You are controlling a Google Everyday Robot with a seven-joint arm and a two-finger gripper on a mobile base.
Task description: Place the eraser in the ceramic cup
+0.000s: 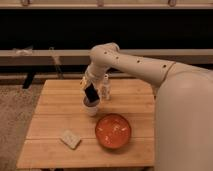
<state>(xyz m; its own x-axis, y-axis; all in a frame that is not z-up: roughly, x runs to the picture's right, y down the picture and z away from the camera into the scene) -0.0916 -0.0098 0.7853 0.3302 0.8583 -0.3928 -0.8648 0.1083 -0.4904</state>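
**Eraser over the ceramic cup, released by the gripper**

Eraser [91,93]: flat, black, tilted, lower end down at the mouth of the ceramic cup [90,108]; whether touching the rim or already partly inside cannot be told. Released at its upper end by the gripper [88,88], fingers open, well apart, wider than the block.

Ceramic cup: small, white, upright on the tabletop [50,107], directly below the fingers.

Slim clear bottle [105,88]: upright, just beside the fingers on the camera's right, close to the eraser but apparently not touching.

Orange bowl [113,131]: wide, well below the fingers and toward the camera's right, near the front of the tabletop, apart from the cup.

Pale beige block [70,139]: flat on the wood, below the fingers and toward the camera's left, well apart from cup and bowl.

Arm [131,62]: white, reaching in from the camera's right, elbow bent above the fingers, wrist angled down to the cup.
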